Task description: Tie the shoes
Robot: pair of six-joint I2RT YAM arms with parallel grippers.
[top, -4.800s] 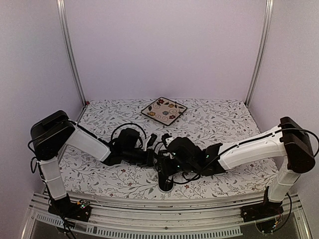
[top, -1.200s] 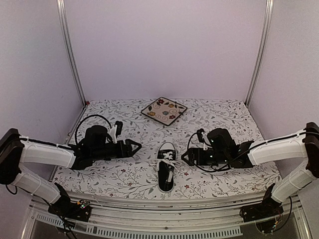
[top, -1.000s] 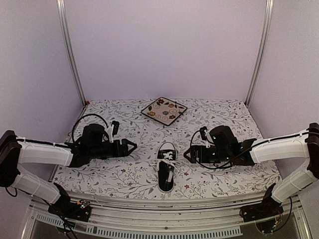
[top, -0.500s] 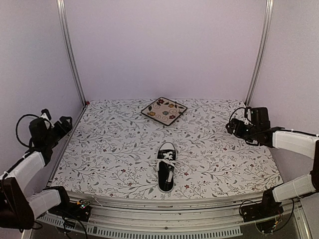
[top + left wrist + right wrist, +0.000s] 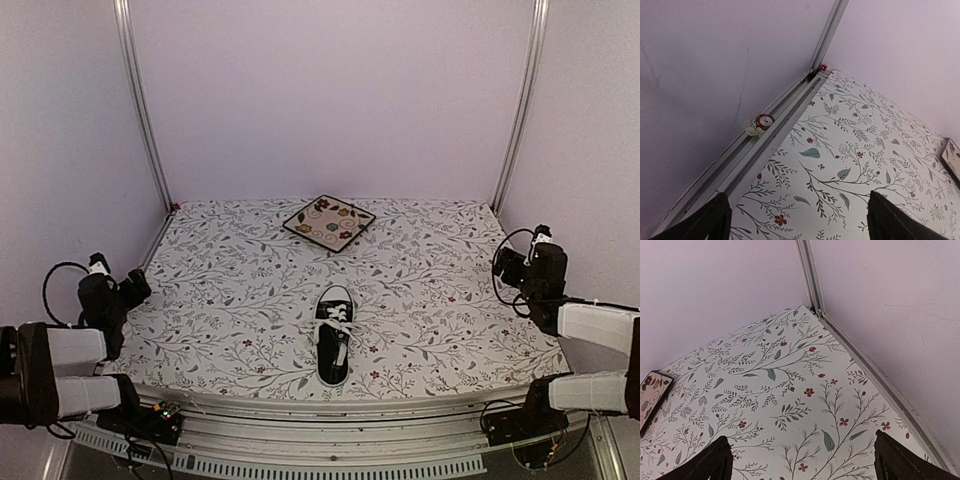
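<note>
Left gripper (image 5: 122,285) sits at the table's (image 5: 450,330) left edge, fingers spread wide, holding nothing. Right gripper (image 5: 522,262) is the same at the right edge. The shoe (image 5: 334,340) lies near-centre, well apart from both. Its laces (image 5: 338,322) look knotted, but they're too small to confirm. My guess is the tying's done. If not, both arms need to reach in for the lace ends.

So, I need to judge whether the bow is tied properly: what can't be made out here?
Laces on the sneaker: top view only, too small to tell knot or tightness.
Sneaker: outside both wrist views, aimed at far corners.
Floral plate: cropped to a sliver at each wrist view's edge.
</note>
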